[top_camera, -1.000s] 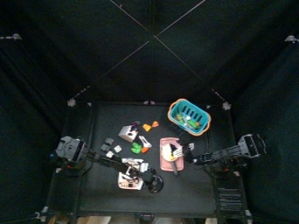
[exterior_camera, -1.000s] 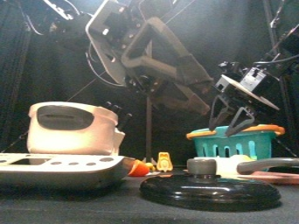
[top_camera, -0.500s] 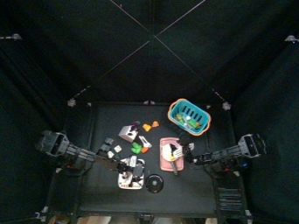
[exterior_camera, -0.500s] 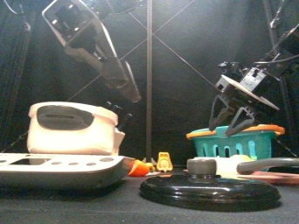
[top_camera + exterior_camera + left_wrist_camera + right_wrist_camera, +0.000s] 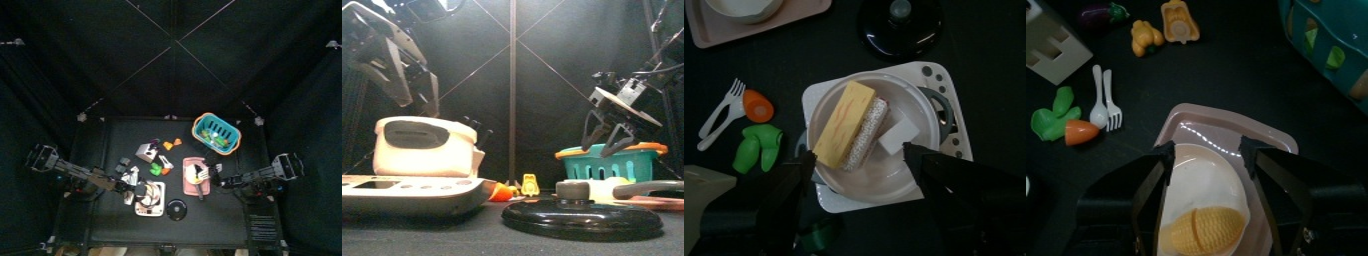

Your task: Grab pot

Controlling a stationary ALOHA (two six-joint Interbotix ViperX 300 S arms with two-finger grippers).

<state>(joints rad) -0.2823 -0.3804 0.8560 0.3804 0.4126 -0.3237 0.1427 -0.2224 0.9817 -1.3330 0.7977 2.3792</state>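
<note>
The white pot point(image 5: 885, 178) stands on a white base near the table's front left; it also shows in the top view point(image 5: 146, 203) and large in the front view point(image 5: 425, 148). It holds a yellow block point(image 5: 847, 122) and a grey sponge point(image 5: 875, 125). My left gripper point(image 5: 871, 195) is open and hangs above the pot, one jaw to each side, apart from it; in the top view the left gripper point(image 5: 130, 187) reaches over the left side of the pot. My right gripper point(image 5: 1220, 185) is open and empty over a pink tray point(image 5: 1273, 150).
A black lid point(image 5: 905, 25) lies beside the pot. The pink tray bears a white dish with a yellow piece point(image 5: 1207, 228). A teal basket point(image 5: 217, 133) stands at the back right. A white fork and spoon, a carrot point(image 5: 1080, 133) and green vegetables point(image 5: 758, 150) lie mid-table.
My left arm has drawn back to the left; in the front view it swung from the middle to the far left. The right arm has barely moved.
</note>
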